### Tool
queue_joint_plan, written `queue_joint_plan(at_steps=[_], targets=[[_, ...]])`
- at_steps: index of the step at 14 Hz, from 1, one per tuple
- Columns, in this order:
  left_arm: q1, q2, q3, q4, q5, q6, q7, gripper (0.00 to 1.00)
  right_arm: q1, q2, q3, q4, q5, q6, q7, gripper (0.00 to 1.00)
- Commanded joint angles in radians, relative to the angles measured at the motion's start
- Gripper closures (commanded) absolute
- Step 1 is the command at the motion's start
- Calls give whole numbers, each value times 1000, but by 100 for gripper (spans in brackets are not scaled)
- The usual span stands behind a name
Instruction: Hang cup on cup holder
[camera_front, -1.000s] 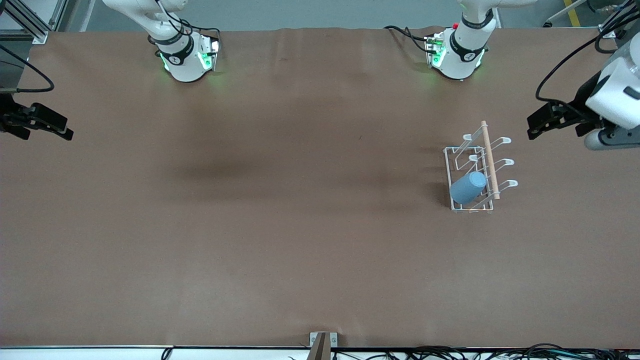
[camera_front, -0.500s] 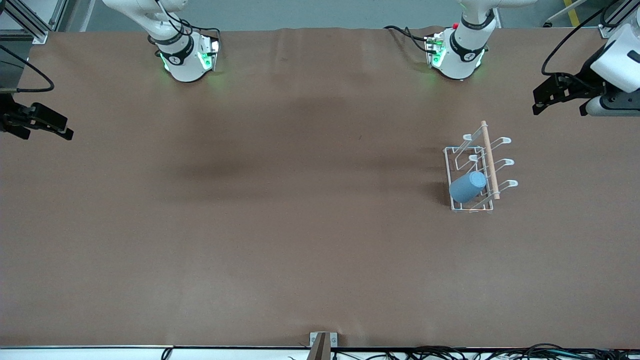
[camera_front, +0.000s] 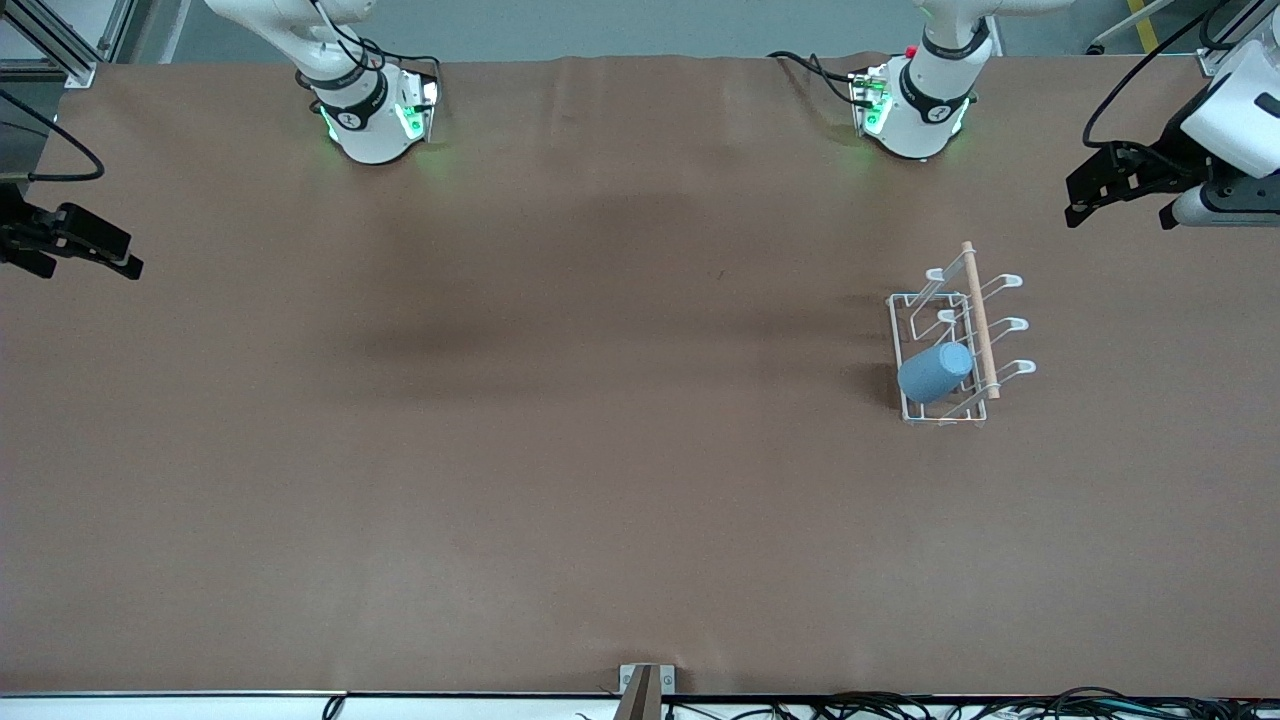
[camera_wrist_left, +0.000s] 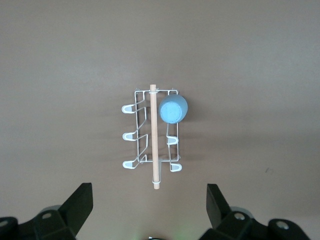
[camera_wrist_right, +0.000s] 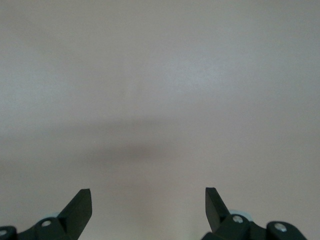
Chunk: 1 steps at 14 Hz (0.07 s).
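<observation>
On cup holder (camera_front: 940, 355), cup (camera_front: 934, 373) apparently tilted.

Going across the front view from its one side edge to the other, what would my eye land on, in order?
Right gripper → right arm's base → left arm's base → light blue cup hung on the white wire cup holder → left gripper.

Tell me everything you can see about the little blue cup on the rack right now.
The cup is a small, light blue, handleless tumbler with a matte, plastic look and a slight taper. It hangs tilted on one prong of the white wire cup holder, closed bottom pointing up and outward, at the rack's end nearest the front camera, on the side toward the right arm. In the left wrist view its round bottom sits beside the wooden dowel. Only the rack touches it; no gripper is near.
</observation>
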<state>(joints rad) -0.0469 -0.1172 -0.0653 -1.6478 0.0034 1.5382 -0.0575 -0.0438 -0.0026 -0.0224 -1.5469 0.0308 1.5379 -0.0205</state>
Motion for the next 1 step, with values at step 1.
queue_joint_plan(at_steps=[1], targets=[[6, 18, -2, 31, -11, -1, 10, 0, -8, -10, 6, -1, -5, 2, 1, 0]])
